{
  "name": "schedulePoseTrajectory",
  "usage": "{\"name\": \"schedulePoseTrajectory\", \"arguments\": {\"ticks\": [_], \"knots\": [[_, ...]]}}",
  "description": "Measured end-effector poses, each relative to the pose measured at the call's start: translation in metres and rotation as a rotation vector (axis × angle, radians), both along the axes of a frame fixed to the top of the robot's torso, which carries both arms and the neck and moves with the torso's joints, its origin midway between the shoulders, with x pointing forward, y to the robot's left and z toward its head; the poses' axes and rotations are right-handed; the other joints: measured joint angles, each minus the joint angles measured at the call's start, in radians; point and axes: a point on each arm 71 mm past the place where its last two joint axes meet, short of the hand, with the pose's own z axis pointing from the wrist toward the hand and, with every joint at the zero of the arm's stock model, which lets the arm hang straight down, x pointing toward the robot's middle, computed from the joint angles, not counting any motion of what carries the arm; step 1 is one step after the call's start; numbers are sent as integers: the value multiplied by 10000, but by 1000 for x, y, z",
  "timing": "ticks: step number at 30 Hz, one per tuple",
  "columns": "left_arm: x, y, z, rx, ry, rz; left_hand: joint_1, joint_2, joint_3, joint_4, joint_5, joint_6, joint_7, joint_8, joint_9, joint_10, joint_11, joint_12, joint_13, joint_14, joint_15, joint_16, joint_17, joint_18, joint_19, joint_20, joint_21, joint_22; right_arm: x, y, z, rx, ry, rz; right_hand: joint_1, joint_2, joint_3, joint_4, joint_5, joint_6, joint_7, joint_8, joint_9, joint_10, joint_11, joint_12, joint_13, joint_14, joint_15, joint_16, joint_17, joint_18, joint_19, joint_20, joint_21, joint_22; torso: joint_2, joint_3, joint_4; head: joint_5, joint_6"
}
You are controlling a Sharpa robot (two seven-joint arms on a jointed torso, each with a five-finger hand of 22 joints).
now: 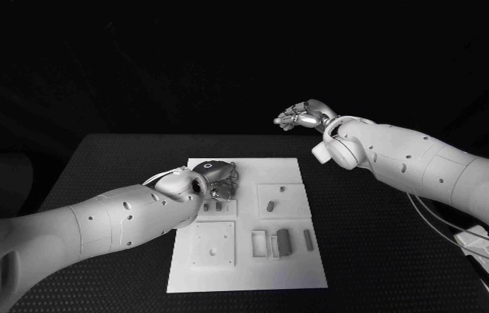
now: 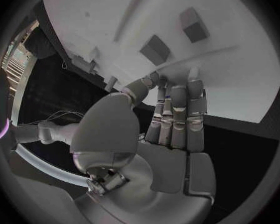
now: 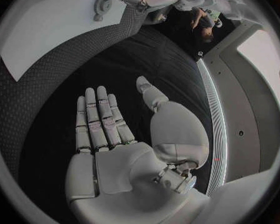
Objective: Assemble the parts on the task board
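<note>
The white task board (image 1: 295,270) lies in the middle of the black table. Small grey parts stand in it: two (image 1: 213,205) by the left side, one (image 1: 270,205) in a square recess, several upright ones (image 1: 283,240) lower down. My left hand (image 1: 209,177) is low over the board's far left part, fingers bent and side by side. In the left wrist view its fingertips (image 2: 177,92) touch the board (image 2: 239,74) near two grey parts (image 2: 155,49); it holds nothing. My right hand (image 1: 304,119) hovers beyond the board's far right corner, palm flat and empty (image 3: 109,134).
A square plate with holes (image 1: 215,244) sits at the board's near left. The black table (image 1: 387,256) runs bare to the right of the board. In the right wrist view the board (image 3: 47,35) lies well away from the hand.
</note>
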Motion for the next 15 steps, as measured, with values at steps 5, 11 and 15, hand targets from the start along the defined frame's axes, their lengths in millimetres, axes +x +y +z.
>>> {"name": "schedulePoseTrajectory", "arguments": {"ticks": [5, 11, 15], "knots": [[0, 0, 0, -6, -14, -2, -28, 28, 0, 0, 0, 35, -34, 0, -2, 39, 2, 0, 1, 31, -31, 40, -12, 0, 1, 1, 36, -1, 0, 1, 0, 3, 0, 10, 0, 0, 0, 0, 0, 0, 0, 0, -9, 0, 0, 0, 0, 0, 0, 0, -1, -1, 0, 0, 0, 0, 1, -2, 3, -1, 2], [1, -1, 0, 2, -33, 5, -64, 64, 53, 2, 0, 151, -63, 40, -2, 180, -31, 0, -1, 34, -34, 41, -43, 3, 15, 16, 117, -1, 0, 3, 0, 11, 0, 38, 0, 0, 0, 0, 0, 0, 0, 0, -8, 0, 0, 0, -10, 0, 0, 0, 8, -1, 0, 0, 0, -1, 3, -3, 3, 5, 2], [3, -2, 0, 12, -58, 12, -68, 67, 53, 2, 0, 179, -36, 39, -2, 185, -33, 2, 3, 34, -34, 40, -57, 7, 14, 17, 152, -2, 0, 3, 0, 12, 0, 38, 0, 0, 0, 0, 0, 0, 0, 0, -8, 0, 0, 0, -12, 0, 0, 0, 8, -1, 0, 0, 0, 4, 10, -2, 1, 12, -28]]}}
